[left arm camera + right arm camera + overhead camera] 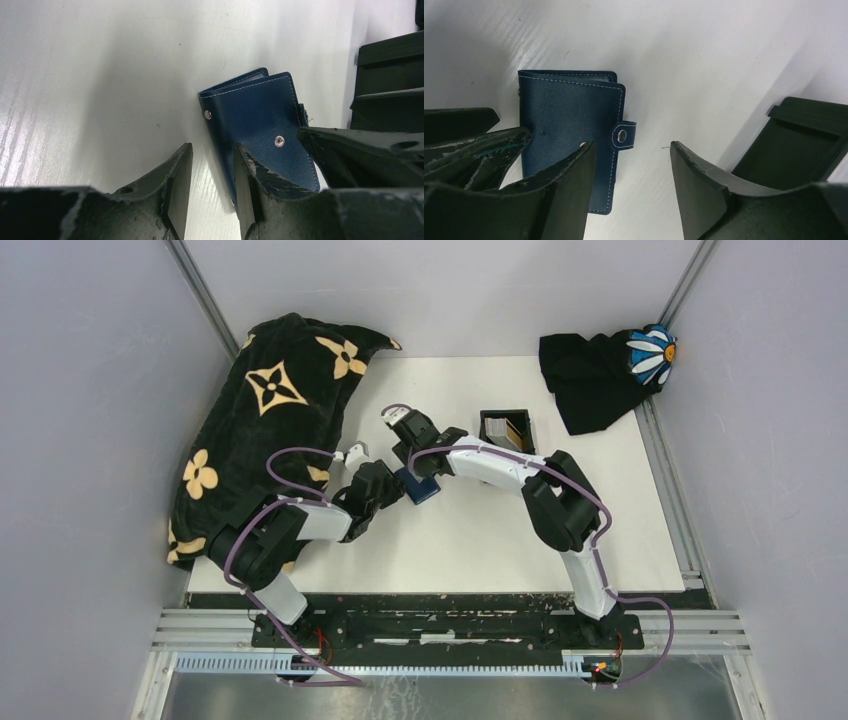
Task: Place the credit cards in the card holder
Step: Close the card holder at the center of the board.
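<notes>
The card holder [421, 487] is a navy-blue wallet lying shut on the white table, its snap tab [624, 135] unfastened. My left gripper [212, 165] is open at the wallet's [255, 120] left edge, with its right finger over that edge. My right gripper [631, 150] is open too, low over the card holder [569, 115]. Its left finger is above the cover, and the tab and bare table lie in the gap. The credit cards [513, 431] stand tan and whitish in a black tray [489, 425] behind the right arm. Neither gripper holds anything.
A black cloth with tan flowers [270, 430] is heaped along the table's left side. A black cloth with a daisy patch [600, 375] lies at the back right corner. The black tray [794, 145] sits close to the right of my right gripper.
</notes>
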